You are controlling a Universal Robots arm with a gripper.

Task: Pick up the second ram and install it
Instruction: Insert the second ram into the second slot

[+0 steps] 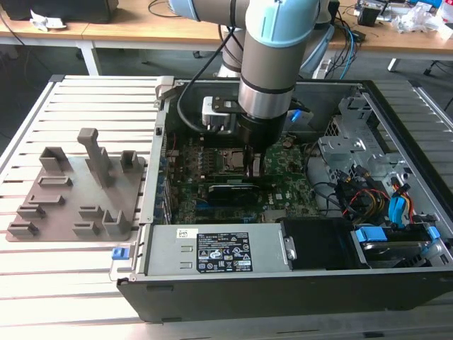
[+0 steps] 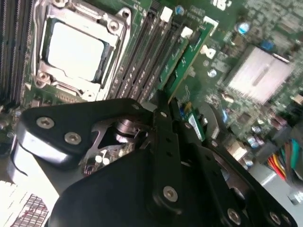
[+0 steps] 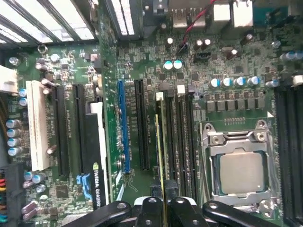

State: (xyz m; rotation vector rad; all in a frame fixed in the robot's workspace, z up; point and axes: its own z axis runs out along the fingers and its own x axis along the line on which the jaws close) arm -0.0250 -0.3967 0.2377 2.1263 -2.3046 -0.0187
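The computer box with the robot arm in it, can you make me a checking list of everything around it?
Surface: slatted metal table, open computer case lying on it.
Job's things: second ram stands on edge at the motherboard slots beside the CPU socket.
Clutter: grey fixture plate at the exterior view's left.
Gripper: gripper shut on the ram.
Cables: coloured bundle inside the case.
Surroundings: wooden desks behind.

Wooden desks [image 1: 141, 28] behind; grey floor [image 1: 42, 60]; slatted metal table [image 1: 71, 283].
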